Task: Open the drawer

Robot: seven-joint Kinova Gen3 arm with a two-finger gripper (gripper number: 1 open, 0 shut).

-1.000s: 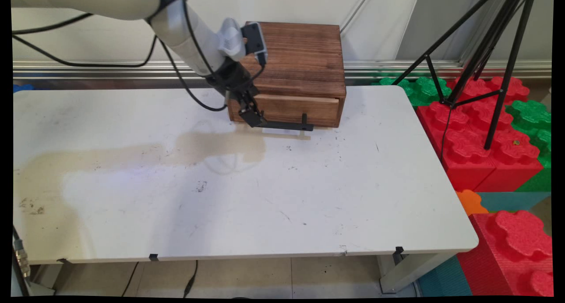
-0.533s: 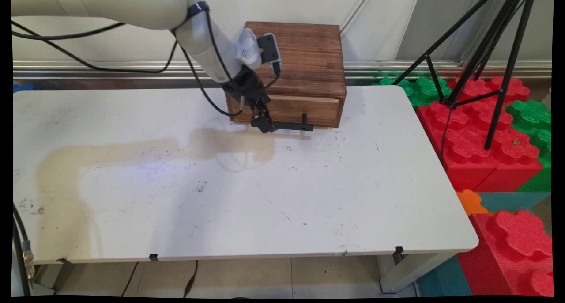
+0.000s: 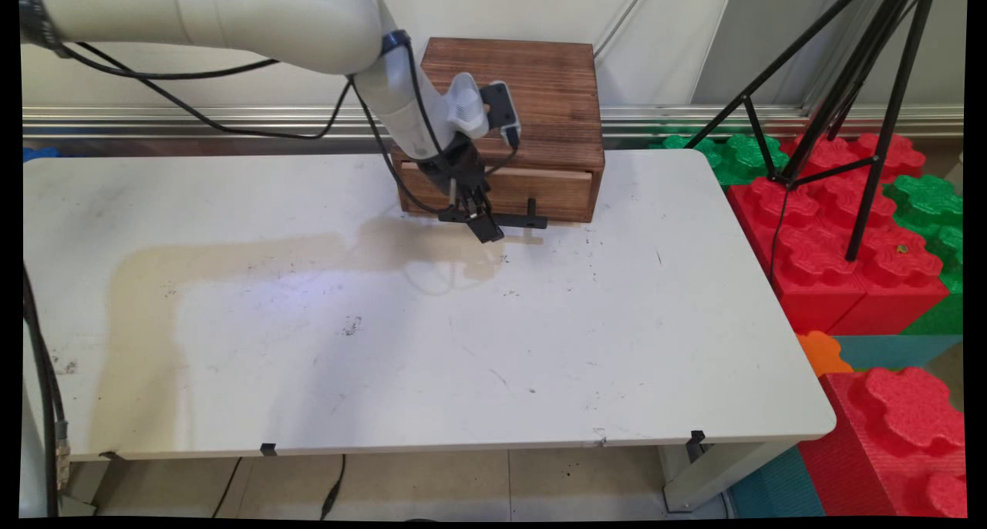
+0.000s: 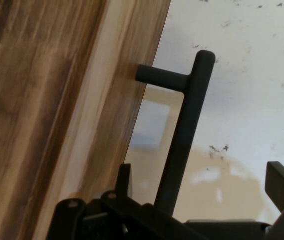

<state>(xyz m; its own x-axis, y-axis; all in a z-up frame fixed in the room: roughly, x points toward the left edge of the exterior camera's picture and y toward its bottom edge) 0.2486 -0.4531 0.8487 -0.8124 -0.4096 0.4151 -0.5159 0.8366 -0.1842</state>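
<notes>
The pincer (image 3: 480, 224) has slid rightward along the black bar handle (image 3: 515, 220) since a second ago. It stands released, one finger (image 4: 281, 182) on each side of the round, matte bar without touching it. The handle juts from the drawer (image 3: 532, 192) of a dark, grained wooden box (image 3: 540, 97) at the far edge of the scuffed white worktop (image 3: 463, 344).

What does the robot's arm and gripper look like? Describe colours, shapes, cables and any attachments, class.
The arm is made of smooth, rounded, off-white tubular links. Black cables hang loosely from it and loop along its length. Near the wrist sits a pale grey housing with a small dark camera module. The gripper is black, built from thin jointed linkage bars ending in two flat fingers.
</notes>
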